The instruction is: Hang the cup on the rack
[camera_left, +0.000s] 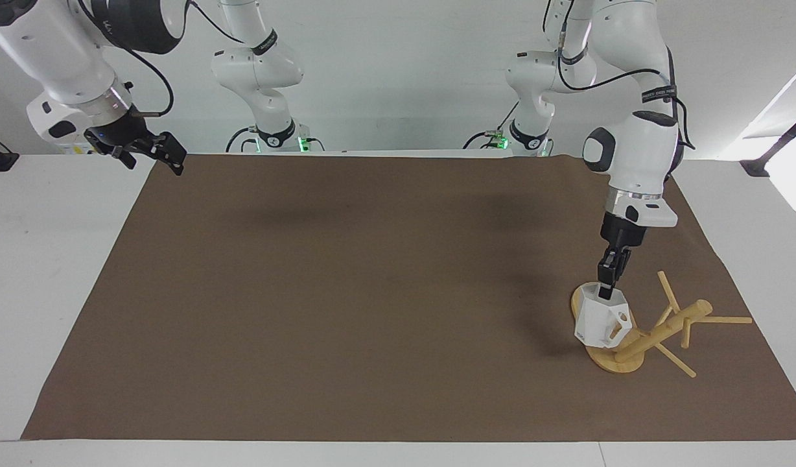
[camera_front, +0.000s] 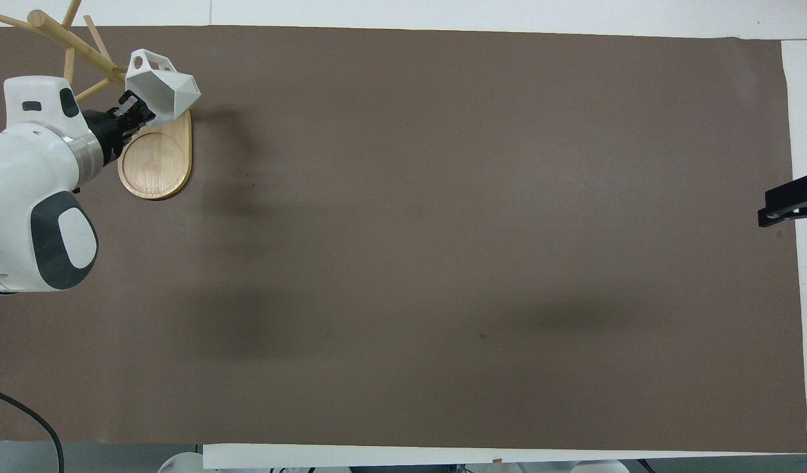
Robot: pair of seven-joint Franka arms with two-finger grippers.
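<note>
The white faceted cup (camera_left: 597, 322) hangs from my left gripper (camera_left: 607, 290), which is shut on its rim, just above the oval base (camera_left: 615, 364) of the bamboo rack. The cup's looped handle (camera_left: 622, 322) faces the rack's post (camera_left: 664, 329) and sits close to a thin peg. In the overhead view the cup (camera_front: 165, 90) covers the end of the base (camera_front: 157, 164) where the post (camera_front: 68, 39) stands, and its handle hole meets a peg tip (camera_front: 117, 67). My left gripper (camera_front: 135, 112) is over the base. My right gripper (camera_left: 157, 150) waits open and empty above the mat's edge at the right arm's end.
A brown mat (camera_left: 372, 292) covers most of the white table (camera_left: 48, 259). The rack's pegs (camera_left: 722, 319) stick out toward the mat's edge at the left arm's end. My right gripper's tip (camera_front: 790, 203) shows at the mat's edge.
</note>
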